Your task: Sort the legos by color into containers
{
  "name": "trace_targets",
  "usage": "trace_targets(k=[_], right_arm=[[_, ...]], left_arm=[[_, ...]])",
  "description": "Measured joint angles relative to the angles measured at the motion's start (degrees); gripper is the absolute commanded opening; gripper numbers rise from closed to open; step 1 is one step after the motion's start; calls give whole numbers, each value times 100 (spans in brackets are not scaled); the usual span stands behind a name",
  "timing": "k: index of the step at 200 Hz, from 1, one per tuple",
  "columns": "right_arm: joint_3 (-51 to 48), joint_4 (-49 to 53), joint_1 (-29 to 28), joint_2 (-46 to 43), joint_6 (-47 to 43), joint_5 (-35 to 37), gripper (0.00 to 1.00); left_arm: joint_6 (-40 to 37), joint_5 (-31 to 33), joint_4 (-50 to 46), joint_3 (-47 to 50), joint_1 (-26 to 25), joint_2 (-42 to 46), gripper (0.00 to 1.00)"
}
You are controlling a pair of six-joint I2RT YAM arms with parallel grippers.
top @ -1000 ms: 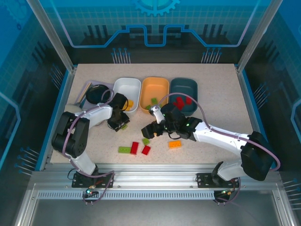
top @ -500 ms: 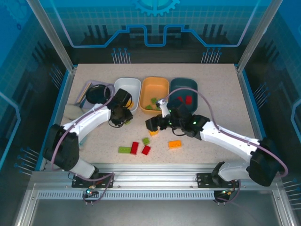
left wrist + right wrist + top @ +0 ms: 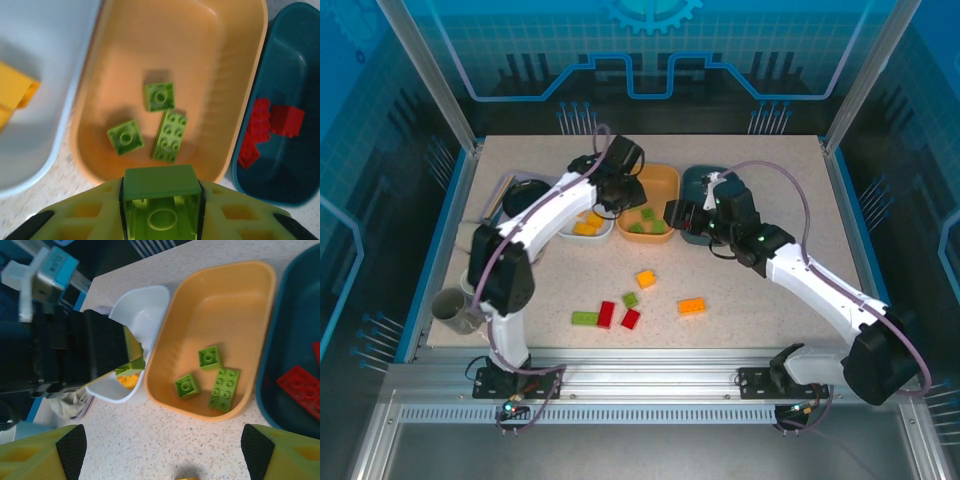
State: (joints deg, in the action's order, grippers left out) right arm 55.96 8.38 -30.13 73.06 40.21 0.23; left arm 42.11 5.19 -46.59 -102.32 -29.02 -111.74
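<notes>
**Green brick lifted off the desk and carried over the orange tub**

A light green brick (image 3: 161, 186) sat clamped in the left gripper (image 3: 161, 200), whose jaws had closed tight on its sides. A second before, that gripper was low on the desk (image 3: 760, 320) beside the white tub (image 3: 582, 185), closing on the brick. It had since risen and swung out over the orange tub (image 3: 240, 100), where three green bricks (image 3: 169, 136) already lay. A release there would likely add a fourth. The right gripper (image 3: 160, 452), jaws wide and empty, had pulled back from the loose bricks (image 3: 606, 314) toward the teal tub (image 3: 300, 165), which held the red bricks (image 3: 260, 125). It left an orange-yellow brick (image 3: 645, 278) lying on the desk among them, so that pick seemed still to do.
</notes>
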Motion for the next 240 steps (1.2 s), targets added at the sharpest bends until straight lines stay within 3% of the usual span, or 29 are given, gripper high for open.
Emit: trace_targets(k=[74,137,191,240], right_arm=[[164,22,282,133,317,-258,83],[101,83,407,133,339,-439,84],[98,166,433,133,334,-562,84],[70,402,431,76,308,-564,83]], left_arm=[[-369,597,-979,-2518,2,-2273,32],[-308,896,-1427,-2590,2,-2715,32],[-306,883,-1478,-2590,0,-2796,49],[-306,850,-1462,-2590,-31,-2782,55]])
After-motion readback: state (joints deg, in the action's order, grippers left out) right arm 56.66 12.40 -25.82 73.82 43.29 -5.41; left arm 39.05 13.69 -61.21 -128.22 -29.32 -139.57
